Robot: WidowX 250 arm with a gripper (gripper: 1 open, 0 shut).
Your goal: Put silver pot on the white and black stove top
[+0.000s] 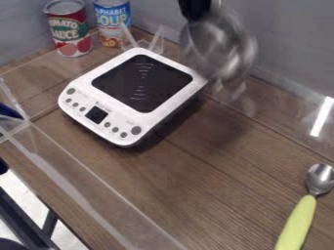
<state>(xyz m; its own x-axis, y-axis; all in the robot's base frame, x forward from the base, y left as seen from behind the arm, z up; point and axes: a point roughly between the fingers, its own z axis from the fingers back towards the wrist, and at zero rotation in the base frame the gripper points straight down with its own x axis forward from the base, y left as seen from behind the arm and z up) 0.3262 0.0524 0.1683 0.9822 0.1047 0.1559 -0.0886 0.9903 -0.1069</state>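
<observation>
The silver pot (217, 45) hangs in the air as a blurred, tilted shape over the table just beyond the back right corner of the white and black stove top (131, 88). Only a dark tip of my gripper (193, 8) shows at the top edge, right above the pot's upper rim. Blur hides whether the fingers still hold the rim. The stove top's black glass is bare.
A silver spoon with a yellow-green handle (304, 207) lies at the front right. Two cans (65, 25) (112, 16) stand at the back left. A clear plastic wall (78, 181) runs along the front and left of the wooden table.
</observation>
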